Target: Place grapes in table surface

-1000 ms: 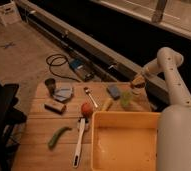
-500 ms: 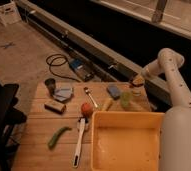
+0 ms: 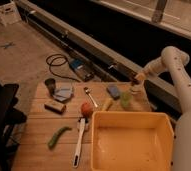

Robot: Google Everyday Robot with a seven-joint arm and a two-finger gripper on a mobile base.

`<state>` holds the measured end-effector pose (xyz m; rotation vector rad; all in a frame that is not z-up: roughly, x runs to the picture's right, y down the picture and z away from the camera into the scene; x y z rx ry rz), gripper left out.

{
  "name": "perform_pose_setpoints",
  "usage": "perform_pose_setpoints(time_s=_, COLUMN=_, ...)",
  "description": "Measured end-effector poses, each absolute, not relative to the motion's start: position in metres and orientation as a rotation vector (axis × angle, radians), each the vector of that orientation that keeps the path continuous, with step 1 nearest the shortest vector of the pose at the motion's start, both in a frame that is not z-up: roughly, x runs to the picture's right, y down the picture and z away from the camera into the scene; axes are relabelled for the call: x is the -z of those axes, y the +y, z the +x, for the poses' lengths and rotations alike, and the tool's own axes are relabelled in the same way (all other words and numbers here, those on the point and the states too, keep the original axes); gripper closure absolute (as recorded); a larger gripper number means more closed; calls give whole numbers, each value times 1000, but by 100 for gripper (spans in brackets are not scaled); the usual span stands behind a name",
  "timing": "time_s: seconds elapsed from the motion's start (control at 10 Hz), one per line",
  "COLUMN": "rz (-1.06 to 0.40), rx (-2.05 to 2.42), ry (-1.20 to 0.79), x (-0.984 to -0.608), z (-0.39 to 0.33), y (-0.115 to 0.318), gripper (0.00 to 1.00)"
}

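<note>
My gripper [image 3: 136, 83] hangs at the far right end of the wooden plank table surface [image 3: 39, 127], just above a small white cup [image 3: 134, 91]. The white arm [image 3: 171, 62] reaches in from the right. No dark bunch of grapes shows anywhere; it may be hidden at the gripper. A pale green lump [image 3: 125, 99] lies just left of the cup. A red-orange round fruit [image 3: 86, 108] sits near the table's middle.
A large yellow tub [image 3: 131, 144] fills the near right of the table. On the table are a dark cup [image 3: 50, 85], a blue-grey cloth [image 3: 64, 92], a brown block [image 3: 54, 106], a spoon [image 3: 90, 96], a green vegetable [image 3: 58, 136] and a white utensil [image 3: 79, 142].
The gripper has risen slightly over the white cup. Nothing else on the table has moved.
</note>
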<state>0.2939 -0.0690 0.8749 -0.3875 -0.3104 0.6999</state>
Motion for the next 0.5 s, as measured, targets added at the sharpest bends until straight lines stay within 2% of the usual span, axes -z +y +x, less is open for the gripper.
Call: perform_pose_setpoints(time_s=0.5, rz=-336, rx=-688, ry=-330, x=-856, z=290, y=-79, gripper=100)
